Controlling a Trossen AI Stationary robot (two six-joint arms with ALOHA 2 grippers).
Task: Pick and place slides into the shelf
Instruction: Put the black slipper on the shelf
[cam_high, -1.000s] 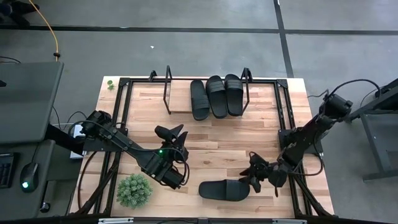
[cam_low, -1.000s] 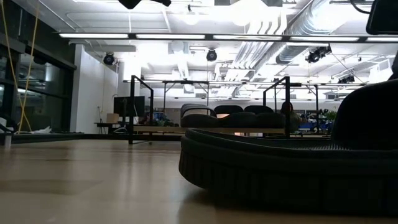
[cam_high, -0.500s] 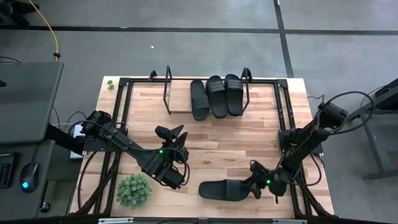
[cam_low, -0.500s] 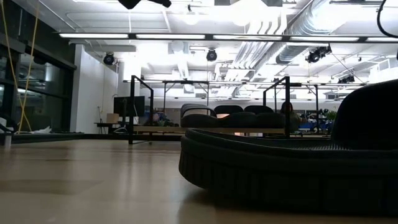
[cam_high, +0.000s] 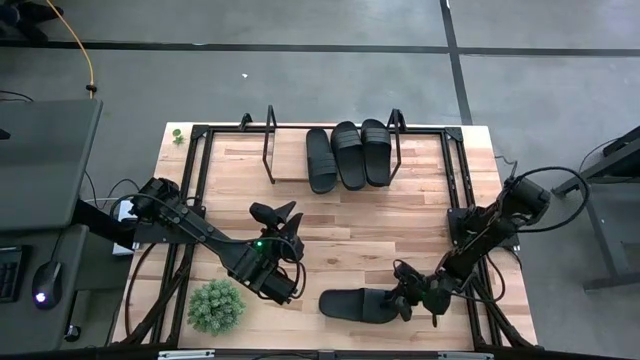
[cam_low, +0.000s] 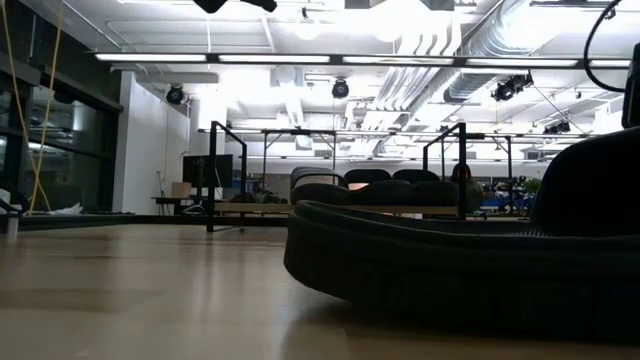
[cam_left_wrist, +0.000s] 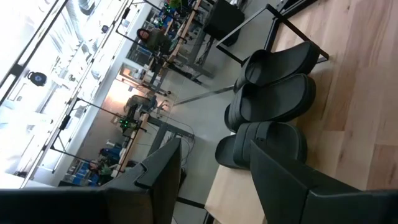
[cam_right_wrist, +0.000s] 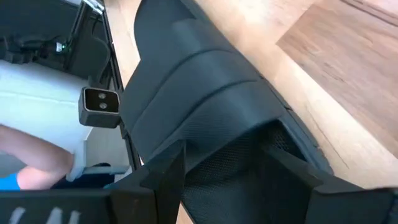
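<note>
At the near edge of the wooden table, my right gripper reaches low over the toe end of the one loose slide, which lies flat on the tabletop with its heel pointing toward my left arm. My right fingers stand spread, one to each side of the slide's ribbed strap, and from the wrist camera the black sandal fills the gap between them; I cannot tell whether either finger is touching it. At table height the same slide looms large in the foreground, its sole resting on the wood. At the far side of the table, three slides lie side by side on the light board of the shelf, packed toward its right-hand end frame, their toes pointing away from me; the left part of the board is bare. My left gripper hangs above the middle of the table, well apart from both the shelf and the loose slide, its fingers parted and holding nothing, with the three shelved slides in sight beyond them. A small green plant sits near the front left corner, just beside my left arm.
</note>
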